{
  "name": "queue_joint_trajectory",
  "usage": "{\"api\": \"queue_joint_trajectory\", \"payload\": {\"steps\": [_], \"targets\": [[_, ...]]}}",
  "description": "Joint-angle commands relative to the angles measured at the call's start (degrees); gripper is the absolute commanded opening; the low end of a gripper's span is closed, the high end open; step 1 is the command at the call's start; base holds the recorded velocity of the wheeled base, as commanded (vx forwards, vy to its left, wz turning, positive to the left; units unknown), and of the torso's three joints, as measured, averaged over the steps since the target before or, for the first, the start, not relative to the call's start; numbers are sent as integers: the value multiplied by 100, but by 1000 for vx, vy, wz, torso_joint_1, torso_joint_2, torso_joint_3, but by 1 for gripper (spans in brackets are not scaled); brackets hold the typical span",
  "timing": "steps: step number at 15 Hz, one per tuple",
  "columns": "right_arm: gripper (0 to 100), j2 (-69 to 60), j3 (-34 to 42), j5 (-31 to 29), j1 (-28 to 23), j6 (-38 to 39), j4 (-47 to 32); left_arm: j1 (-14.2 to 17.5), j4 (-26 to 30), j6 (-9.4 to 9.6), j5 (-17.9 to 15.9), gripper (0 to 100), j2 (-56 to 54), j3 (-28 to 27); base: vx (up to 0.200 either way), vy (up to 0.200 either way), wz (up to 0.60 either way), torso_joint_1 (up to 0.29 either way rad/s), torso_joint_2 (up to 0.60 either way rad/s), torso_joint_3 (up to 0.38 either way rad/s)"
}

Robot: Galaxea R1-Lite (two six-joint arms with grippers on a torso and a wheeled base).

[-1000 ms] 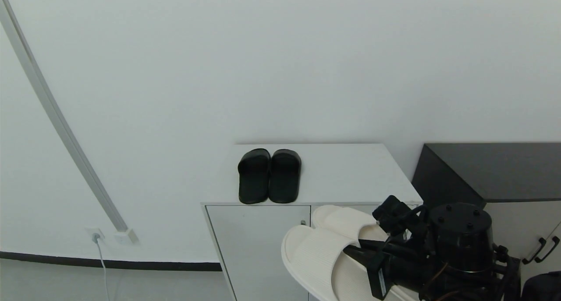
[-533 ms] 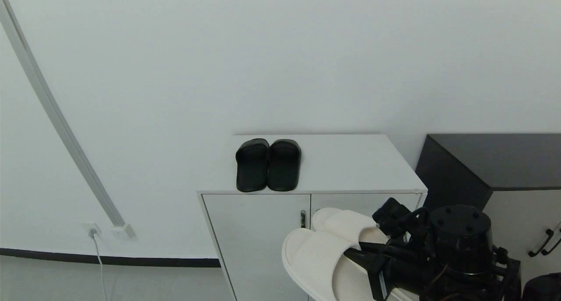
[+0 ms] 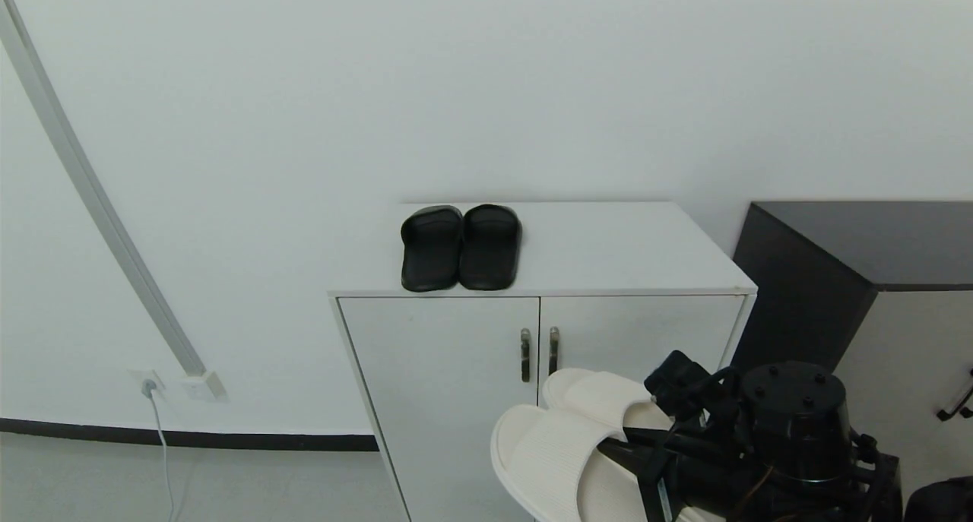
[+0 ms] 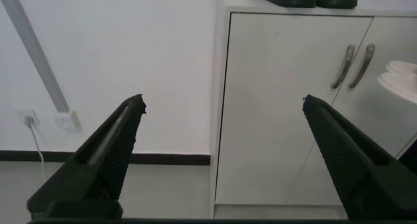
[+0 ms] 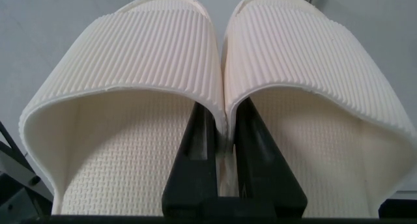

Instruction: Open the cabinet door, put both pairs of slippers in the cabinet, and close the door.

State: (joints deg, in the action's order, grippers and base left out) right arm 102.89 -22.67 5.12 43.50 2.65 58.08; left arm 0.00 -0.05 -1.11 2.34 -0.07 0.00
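With the cabinet shut, the right tool clamps the white slippers in front of it; the wide-open, empty left tool should hook a door handle squarely.

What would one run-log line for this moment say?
right tool: shut on white slippers | left tool: open, empty | black slippers: on cabinet top | doors: shut
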Motion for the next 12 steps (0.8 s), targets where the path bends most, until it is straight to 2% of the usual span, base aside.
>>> {"api": "queue_joint_trajectory", "payload": {"steps": [1, 12], "targets": [[0, 38, 35, 7, 19, -1, 2, 0, -4, -3, 3, 100, 7, 0, 0, 0, 0, -203, 535, 315], [0, 117, 246, -11, 54, -106, 318, 0, -4, -3, 3, 100, 7, 0, 0, 0, 0, -171, 497, 323]]}}
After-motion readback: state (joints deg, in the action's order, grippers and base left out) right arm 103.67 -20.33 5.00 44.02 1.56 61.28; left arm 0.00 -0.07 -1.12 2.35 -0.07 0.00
